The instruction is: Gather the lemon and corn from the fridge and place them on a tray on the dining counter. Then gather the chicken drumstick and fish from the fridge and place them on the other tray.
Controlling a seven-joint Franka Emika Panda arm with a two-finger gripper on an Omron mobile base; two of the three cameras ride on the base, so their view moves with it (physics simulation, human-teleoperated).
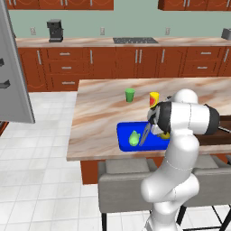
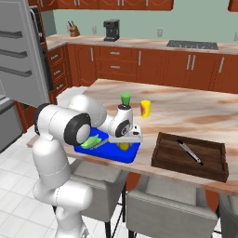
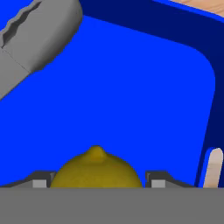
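Marble dining counter [image 1: 103, 113], blue tray [image 3: 131, 87]; pincer [image 3: 96, 180] fingers apart, flanking lemon [image 3: 97, 170]; white tile floor [image 1: 40, 180].

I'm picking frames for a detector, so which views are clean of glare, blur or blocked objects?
All three are rendered, evenly lit, no glare or motion blur. Left base view: the arm covers part of the blue tray. Right base view: wooden tray unobstructed. Hand view: lemon cut off at the bottom between the gripper fingertips.

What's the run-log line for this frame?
stage: lemon drop-off | gripper: astride lemon, over blue tray | corn: in tray | brown tray: no food
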